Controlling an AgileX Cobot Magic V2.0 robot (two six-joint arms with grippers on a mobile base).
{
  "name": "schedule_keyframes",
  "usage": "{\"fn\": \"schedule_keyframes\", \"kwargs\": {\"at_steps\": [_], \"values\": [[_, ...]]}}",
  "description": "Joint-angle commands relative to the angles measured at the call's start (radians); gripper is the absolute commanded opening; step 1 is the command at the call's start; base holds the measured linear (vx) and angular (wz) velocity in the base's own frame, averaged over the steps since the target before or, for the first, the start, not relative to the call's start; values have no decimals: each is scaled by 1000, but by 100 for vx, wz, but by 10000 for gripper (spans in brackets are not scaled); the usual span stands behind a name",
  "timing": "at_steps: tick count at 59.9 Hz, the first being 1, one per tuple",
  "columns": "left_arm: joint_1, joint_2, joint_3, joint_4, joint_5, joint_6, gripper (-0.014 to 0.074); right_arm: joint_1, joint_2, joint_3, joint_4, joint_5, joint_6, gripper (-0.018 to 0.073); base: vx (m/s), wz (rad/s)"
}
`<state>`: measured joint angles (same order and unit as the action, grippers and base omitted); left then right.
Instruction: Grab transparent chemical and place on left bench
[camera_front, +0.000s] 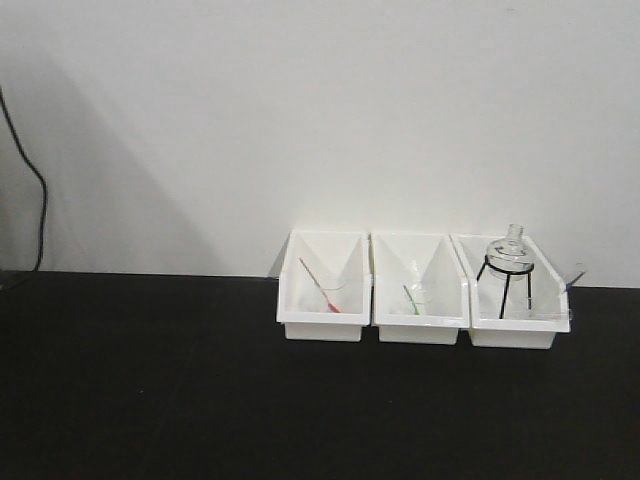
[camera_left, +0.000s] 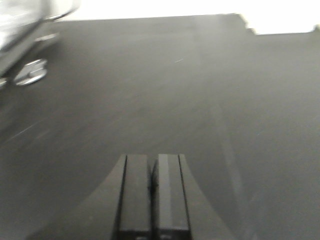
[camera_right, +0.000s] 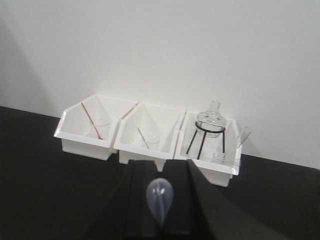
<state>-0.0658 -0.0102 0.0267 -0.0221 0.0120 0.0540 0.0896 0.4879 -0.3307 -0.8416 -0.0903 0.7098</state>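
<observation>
My right gripper (camera_right: 159, 172) is shut on the transparent chemical (camera_right: 160, 197), a slim translucent dropper. Its rounded bulb shows between the black fingers and its tube is hidden. The gripper hovers over the black worktop of the left bench (camera_right: 45, 190), well back from the three white bins. My left gripper (camera_left: 152, 159) is shut and empty, low over the bare black worktop (camera_left: 150, 90). The bench also shows in the front view (camera_front: 150, 380); neither gripper shows there.
The left bin (camera_front: 323, 325) holds a red dropper (camera_front: 318, 286) and a small beaker. The middle bin (camera_front: 420, 328) holds a green dropper (camera_front: 411, 299). The right bin (camera_front: 512, 335) holds a glass flask on a black tripod (camera_front: 511, 255). A blurred steel object (camera_left: 30, 72) is at the left wrist view's left.
</observation>
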Motion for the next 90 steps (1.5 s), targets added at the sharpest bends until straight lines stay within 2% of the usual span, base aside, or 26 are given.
{"fn": "schedule_keyframes", "kwargs": {"at_steps": [1,35,39,46,53,54,65,72,79,85,90], "values": [[-2,-19,16,-1,-78,-8,-3,-2,3,-30,-3,-52,-9,-3,13,-39],[-2,-19,16,-1,-78,-8,-3,-2,3,-30,-3,-84,-9,-3,3,-11],[-2,-19,16,-1,-78,-8,-3,-2,3,-30,3,-133,2,-3,0,0],[-2,-19,16,-1,-78,-8,-3,-2,61,-30,14,-298,23,-3,0,0],[-2,-19,16,-1,-78,-8,-3,-2,242,-30,36,-512,85,-3,0,0],[-2,-19,16,-1,-78,-8,-3,-2,341,-32,40,-599,87,-3,0,0],[-2,-19,16,-1,-78,-8,-3,-2,607,-57,38,-793,86,-3,0,0],[-2,-19,16,-1,-78,-8,-3,-2,724,-74,39,-867,79,-2,0,0],[-2,-19,16,-1,-78,-8,-3,-2,809,-79,37,-873,55,19,0,0],[-2,-19,16,-1,-78,-8,-3,-2,855,-79,23,-893,-1,100,0,0],[-2,-19,16,-1,-78,-8,-3,-2,875,-79,23,-934,-21,205,0,0]]}}
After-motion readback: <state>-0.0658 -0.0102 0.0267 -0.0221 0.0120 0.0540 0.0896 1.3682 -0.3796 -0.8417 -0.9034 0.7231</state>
